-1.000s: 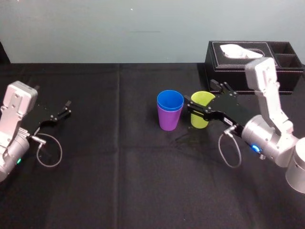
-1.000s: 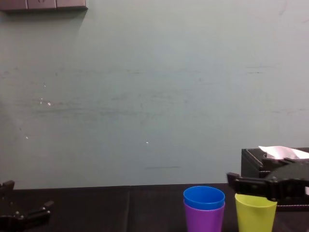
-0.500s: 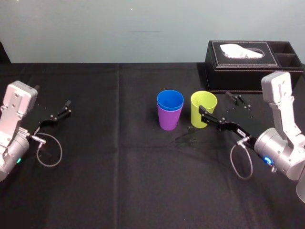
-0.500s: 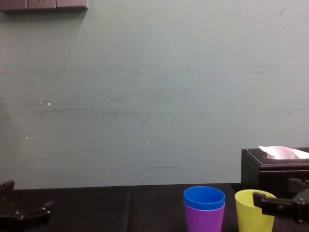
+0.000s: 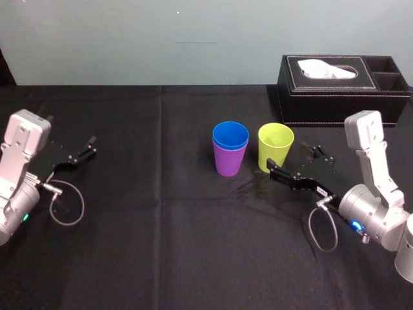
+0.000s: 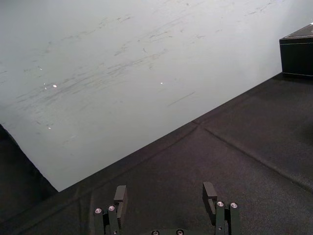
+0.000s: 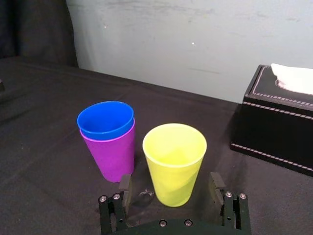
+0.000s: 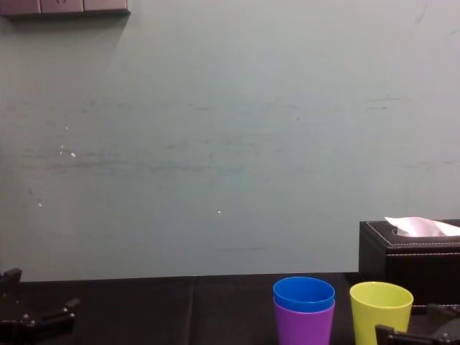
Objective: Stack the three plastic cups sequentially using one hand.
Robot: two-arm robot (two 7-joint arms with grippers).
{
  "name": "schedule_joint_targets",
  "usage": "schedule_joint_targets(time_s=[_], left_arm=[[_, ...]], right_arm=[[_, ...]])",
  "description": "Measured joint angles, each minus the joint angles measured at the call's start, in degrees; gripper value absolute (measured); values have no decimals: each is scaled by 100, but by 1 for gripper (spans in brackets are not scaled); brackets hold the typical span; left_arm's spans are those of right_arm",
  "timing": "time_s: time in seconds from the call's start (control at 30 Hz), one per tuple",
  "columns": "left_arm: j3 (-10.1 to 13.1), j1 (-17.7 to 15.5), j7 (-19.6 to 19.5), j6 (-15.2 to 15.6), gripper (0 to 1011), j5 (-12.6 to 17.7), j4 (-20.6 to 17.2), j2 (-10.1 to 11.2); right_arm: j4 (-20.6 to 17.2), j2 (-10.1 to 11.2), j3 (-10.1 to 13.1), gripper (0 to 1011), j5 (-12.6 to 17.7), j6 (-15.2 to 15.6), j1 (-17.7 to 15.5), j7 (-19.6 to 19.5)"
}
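So nearest the front edge of the desk (image 5: 161,252) you've got the two silver wrists, one on each side, each with a grey cable loop (image 5: 321,227) hanging off it. The left gripper (image 5: 79,153) sits over by the left edge, fingers spread wide with nothing between them, well apart from the cups. In the left wrist view it's just pointing across bare black cloth toward the wall.

The right gripper (image 5: 292,160) is on the right half of the desk, low over the cloth and pointing toward the middle. Its fingers are wide apart and it isn't holding anything. The tip of one finger is just beside the foot of the yellow-green cup (image 5: 275,147) on the near side, and the other finger is off to the cup's right. From the right wrist view the cup (image 7: 173,166) stands upright right at the mouth of the open fingers, with gaps on both sides. I can't tell if that one fingertip is actually touching it.

Just left of it, close but with a small gap, is the purple cup (image 5: 228,163) with the blue cup (image 5: 230,134) nested inside it, so only the blue rim band sticks out the top. Both are upright, roughly mid-desk and a bit right of centre.

Further back, at the far right corner of the desk, is the black tissue box (image 5: 335,90) with a white tissue (image 5: 321,68) poking out. Behind everything is a plain grey-green wall (image 5: 129,39).
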Motion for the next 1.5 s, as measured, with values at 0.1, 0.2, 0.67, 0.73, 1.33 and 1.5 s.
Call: schedule_joint_targets(time_s=[0.1, 0.2, 0.67, 0.73, 1.33, 1.5], left_arm=[[0, 0, 0, 0, 1011, 0, 0, 0], [0, 0, 0, 0, 1011, 0, 0, 0], [0, 0, 0, 0, 1011, 0, 0, 0], [0, 0, 0, 0, 1011, 0, 0, 0], [0, 0, 0, 0, 1011, 0, 0, 0], [0, 0, 0, 0, 1012, 0, 0, 0]], right_arm=[[93, -16, -41, 1000, -3, 6, 41, 30], [150, -30, -59, 1000, -6, 11, 72, 36], [715, -153, -197, 1000, -79, -28, 416, 100], [795, -174, -221, 1000, -89, -39, 480, 122], [1091, -278, -322, 1000, -118, -76, 813, 207], [1199, -304, -330, 1000, -115, -77, 941, 241]])
